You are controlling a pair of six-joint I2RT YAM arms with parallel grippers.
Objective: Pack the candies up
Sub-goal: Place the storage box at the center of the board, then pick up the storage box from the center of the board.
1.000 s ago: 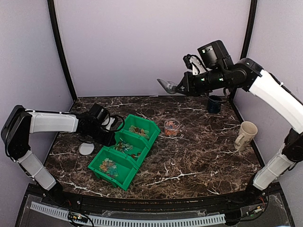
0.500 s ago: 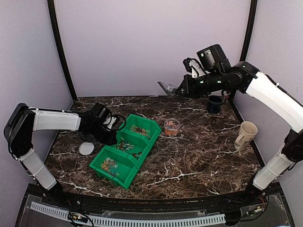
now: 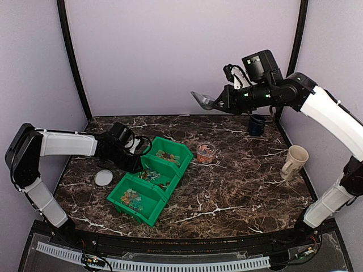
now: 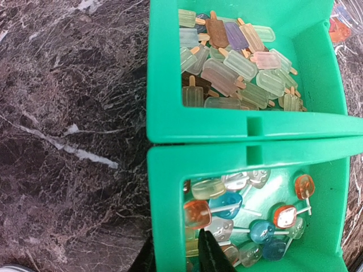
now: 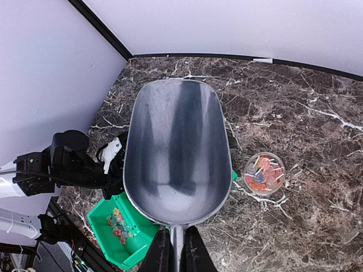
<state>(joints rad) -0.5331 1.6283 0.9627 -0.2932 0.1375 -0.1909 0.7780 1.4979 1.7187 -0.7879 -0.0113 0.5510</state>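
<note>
We judge the candies point(image 4: 238, 62), lying in the green bin point(image 3: 154, 208) left of centre and the clear jar point(image 3: 206, 153) at centre, to be light, hard, loose pieces best scooped in bulk with the metal scoop point(image 5: 176, 141), whose handle the right gripper point(image 5: 173, 252) clamps; the left gripper point(image 3: 138, 152) is partly open.

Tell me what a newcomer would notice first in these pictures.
A big empty metal scoop, clamped in the right gripper, hangs high over the back of the table. Below it, left of centre, sits a bright green bin holding colourful candies. A small clear jar with a few more stands just to the bin's right.
</note>
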